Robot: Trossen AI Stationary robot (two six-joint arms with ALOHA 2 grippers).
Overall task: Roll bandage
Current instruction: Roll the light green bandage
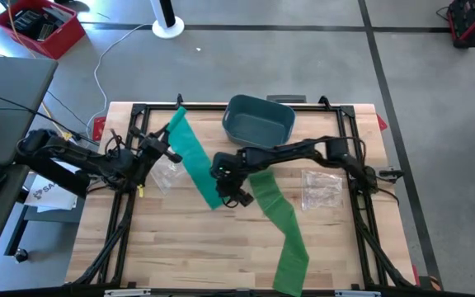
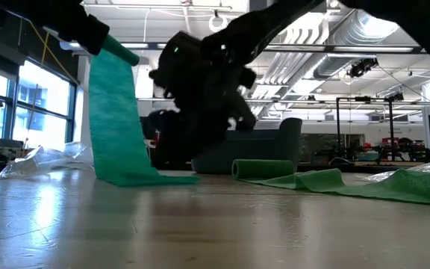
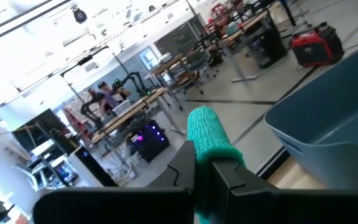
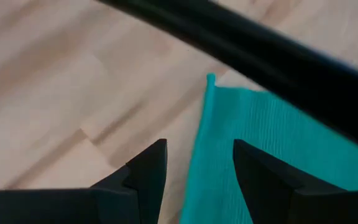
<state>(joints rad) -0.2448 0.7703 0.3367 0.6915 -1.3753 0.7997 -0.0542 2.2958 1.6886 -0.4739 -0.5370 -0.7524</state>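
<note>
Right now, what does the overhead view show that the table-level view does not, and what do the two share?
Only the high view shows the red crate on the floor and the left gripper shut on the teal bandage.

Only the low view shows the darker green bandage partly rolled up at one end, and the teal bandage hanging upright.

Both show both bandages, the blue bin and the open right gripper.
</note>
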